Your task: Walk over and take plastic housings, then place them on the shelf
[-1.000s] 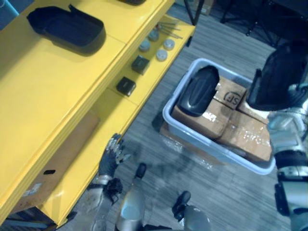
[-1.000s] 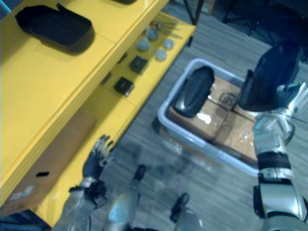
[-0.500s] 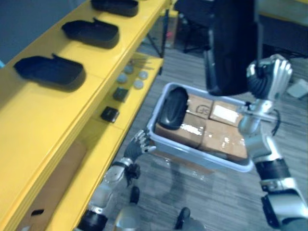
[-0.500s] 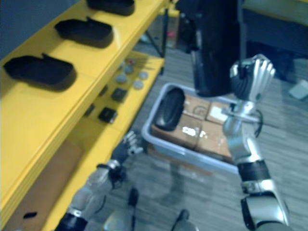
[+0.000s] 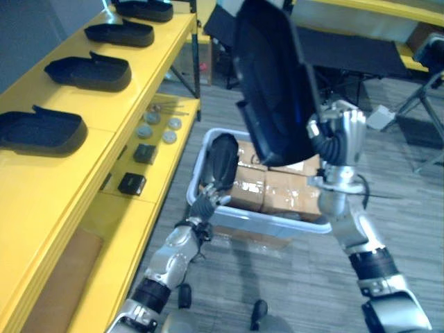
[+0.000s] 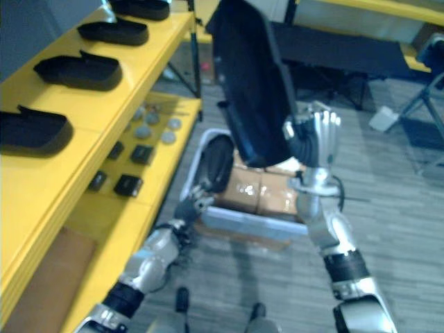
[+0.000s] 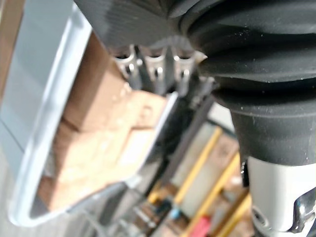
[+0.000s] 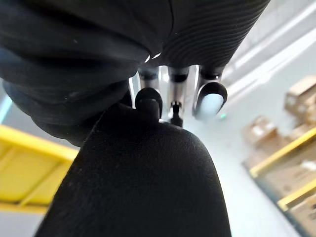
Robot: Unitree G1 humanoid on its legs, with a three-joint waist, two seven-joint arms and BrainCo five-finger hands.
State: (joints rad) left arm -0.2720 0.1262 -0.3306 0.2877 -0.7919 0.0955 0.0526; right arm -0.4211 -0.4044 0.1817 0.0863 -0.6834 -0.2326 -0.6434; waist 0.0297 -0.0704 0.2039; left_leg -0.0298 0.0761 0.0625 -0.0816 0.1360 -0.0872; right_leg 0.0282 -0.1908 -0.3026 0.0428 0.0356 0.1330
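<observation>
Where right hand fingers curl, plastic housing pinched, rising above them.

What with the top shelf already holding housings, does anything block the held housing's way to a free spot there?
Nothing visible does. The right hand holds the housing high in open air beside the shelf; bare yellow surface shows between the housings lying there. The left hand hangs low by the bin.

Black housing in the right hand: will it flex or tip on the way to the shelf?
Probably stiff: the black housing stands up without sagging. Likely light, as the right hand holds it by its lower end; so it may tip.
</observation>
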